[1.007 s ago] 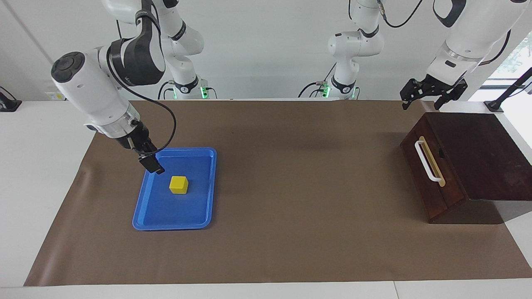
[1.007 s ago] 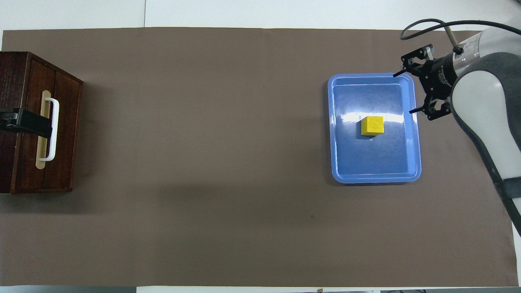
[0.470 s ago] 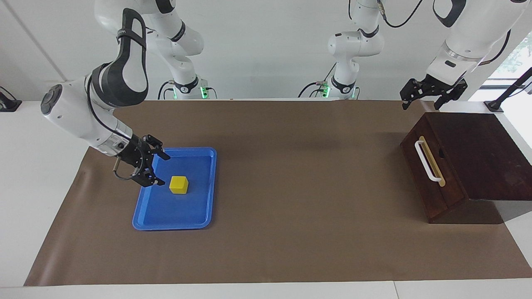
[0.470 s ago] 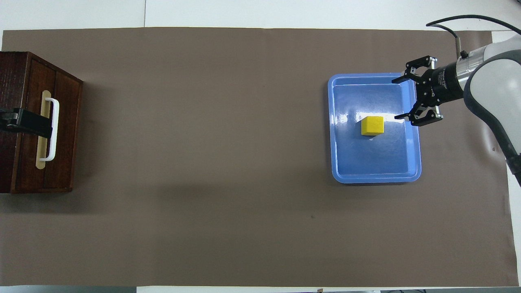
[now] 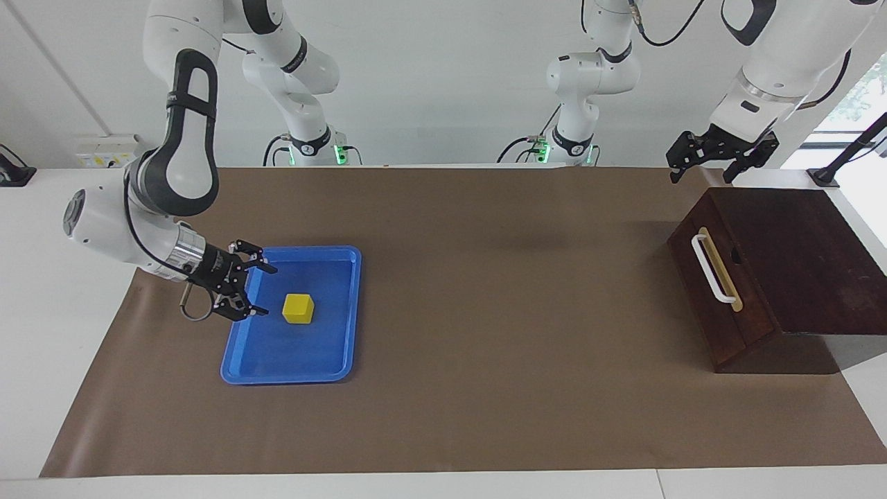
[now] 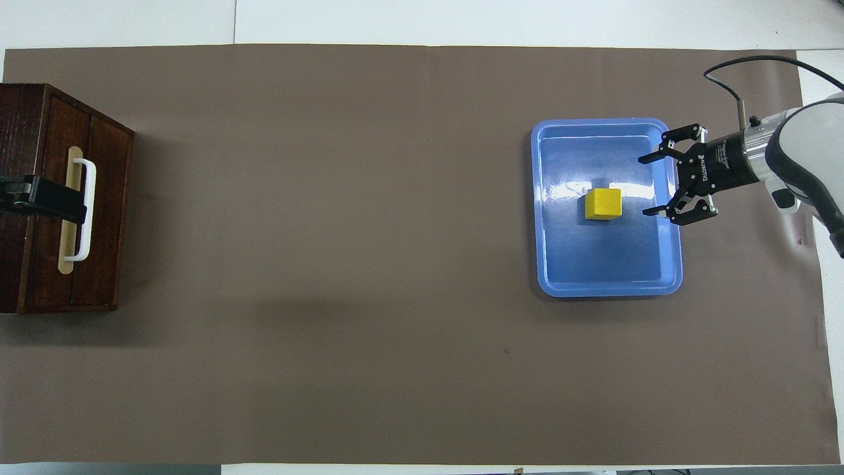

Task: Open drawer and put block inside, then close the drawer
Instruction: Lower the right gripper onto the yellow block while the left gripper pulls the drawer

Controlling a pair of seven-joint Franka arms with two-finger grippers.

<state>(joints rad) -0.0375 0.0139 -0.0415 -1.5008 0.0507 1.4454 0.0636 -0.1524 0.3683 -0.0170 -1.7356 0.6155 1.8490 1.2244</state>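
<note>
The yellow block (image 5: 299, 308) (image 6: 603, 203) rests in the middle of the blue tray (image 5: 332, 353) (image 6: 606, 277). My right gripper (image 5: 262, 291) (image 6: 647, 185) slants steeply down over the tray's edge, open, its tips pointing at the block and a short gap from it. The drawer (image 5: 714, 291) (image 6: 72, 204) is shut in its dark wooden box at the left arm's end of the table, white handle (image 5: 712, 269) (image 6: 84, 210) facing the tray. My left gripper (image 5: 701, 170) (image 6: 82, 212) hangs open above the box's corner nearest the robots and holds nothing.
A brown mat (image 5: 485, 312) (image 6: 330, 297) covers the table between tray and box. A black stand (image 5: 842, 163) rises beside the box at the table's corner.
My right arm has swung down and outward; its gripper has turned, slants down toward the tray and is now lower, closer to the block. The left arm, block and drawer have not moved.
</note>
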